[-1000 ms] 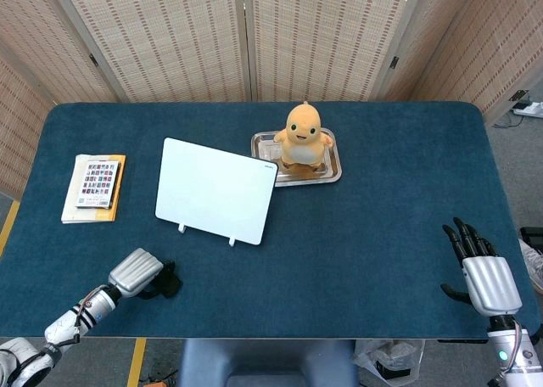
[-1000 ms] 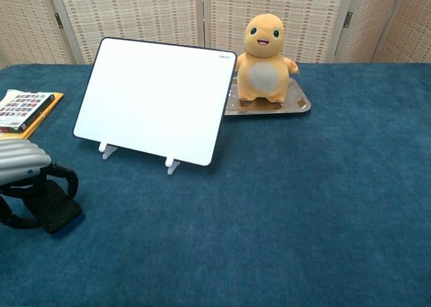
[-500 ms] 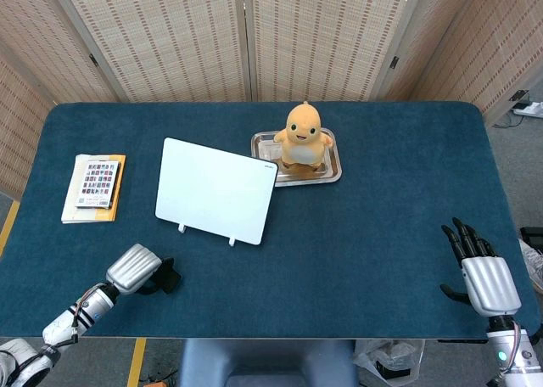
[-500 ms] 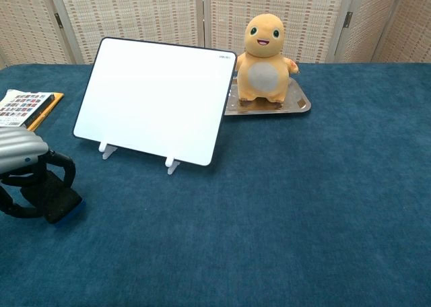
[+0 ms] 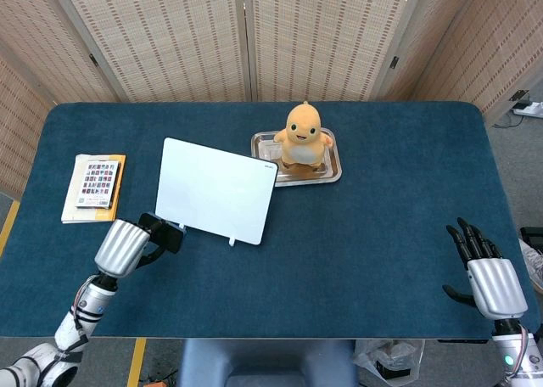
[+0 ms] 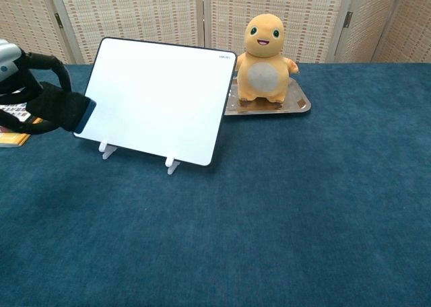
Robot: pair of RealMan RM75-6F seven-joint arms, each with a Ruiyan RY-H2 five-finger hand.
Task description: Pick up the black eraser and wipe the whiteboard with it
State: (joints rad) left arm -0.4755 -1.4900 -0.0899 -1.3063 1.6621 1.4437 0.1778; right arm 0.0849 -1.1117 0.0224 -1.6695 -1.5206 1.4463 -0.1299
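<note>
Left hand (image 5: pixel 127 244) grips eraser (image 6: pixel 59 108), lower left of frame, at whiteboard (image 6: pixel 155 98) edge; right hand (image 5: pixel 488 278) spread, idle. Risk: hard push topples propped board

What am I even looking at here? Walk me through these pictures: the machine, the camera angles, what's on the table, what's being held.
A two-armed robot with human-like hands sits at a blue table. One picture looks down from its head, the other looks forward from its chest. Its left hand holds a black eraser raised beside the lower left corner of a propped-up whiteboard. Its right hand rests open at the table's near right edge, holding nothing. Behind the board, an orange plush toy stands on a metal tray. Some books lie at the far left.
</note>
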